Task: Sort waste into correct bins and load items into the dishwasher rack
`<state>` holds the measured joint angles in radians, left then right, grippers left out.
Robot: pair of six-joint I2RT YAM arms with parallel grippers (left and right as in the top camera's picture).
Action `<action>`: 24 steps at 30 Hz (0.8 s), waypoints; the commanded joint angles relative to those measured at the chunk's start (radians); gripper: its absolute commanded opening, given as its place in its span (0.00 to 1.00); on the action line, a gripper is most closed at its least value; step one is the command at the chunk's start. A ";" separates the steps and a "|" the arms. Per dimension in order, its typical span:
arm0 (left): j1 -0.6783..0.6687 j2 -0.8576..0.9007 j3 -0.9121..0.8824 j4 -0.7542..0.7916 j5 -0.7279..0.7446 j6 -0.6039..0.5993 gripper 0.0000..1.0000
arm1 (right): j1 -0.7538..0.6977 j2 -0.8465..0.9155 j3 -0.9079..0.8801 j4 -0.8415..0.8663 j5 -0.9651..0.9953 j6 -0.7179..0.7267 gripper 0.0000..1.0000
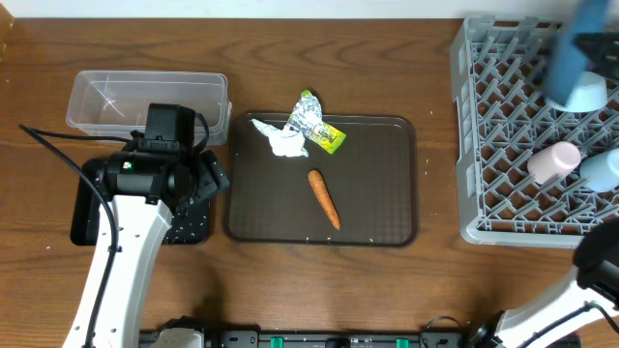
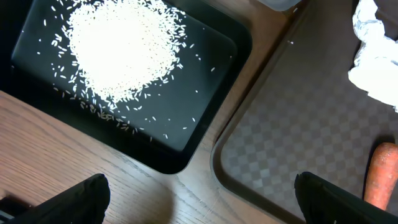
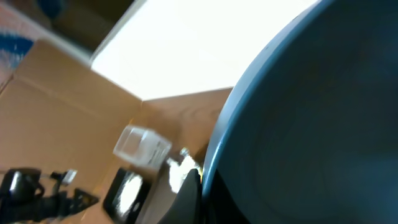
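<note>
Downward over the black tray (image 2: 214,59), left gripper (image 2: 205,200) wide open

Setting: robot test bench, lab-like, staged for kitchen clean-up. Evidence: wood-grain table (image 1: 319,58); cabled robot arm (image 1: 121,251), near left; grey dishwasher rack (image 1: 503,126), right; cardboard box (image 3: 68,106) beyond.

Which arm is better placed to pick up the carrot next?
Left. The left hand hangs open over the black tray, near the carrot; the right hand is shut on the blue plate at the rack.
</note>
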<state>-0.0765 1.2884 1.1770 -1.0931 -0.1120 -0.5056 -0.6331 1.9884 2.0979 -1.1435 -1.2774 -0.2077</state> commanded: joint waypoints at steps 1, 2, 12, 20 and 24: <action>0.004 0.003 -0.001 -0.002 -0.008 -0.016 0.98 | -0.093 -0.023 0.014 0.033 -0.117 -0.070 0.01; 0.004 0.003 -0.001 -0.002 -0.008 -0.016 0.98 | -0.128 -0.023 0.014 0.055 -0.129 -0.070 0.01; 0.004 0.003 -0.001 -0.002 -0.008 -0.016 0.98 | -0.305 -0.023 -0.066 0.204 -0.190 -0.070 0.01; 0.004 0.003 -0.001 -0.002 -0.008 -0.016 0.98 | -0.325 0.004 -0.271 0.574 -0.280 0.061 0.01; 0.004 0.003 -0.001 -0.002 -0.008 -0.016 0.98 | -0.322 0.050 -0.316 0.727 -0.275 0.157 0.01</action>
<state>-0.0765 1.2884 1.1770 -1.0931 -0.1120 -0.5056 -0.9585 2.0026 1.7996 -0.4652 -1.5017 -0.1398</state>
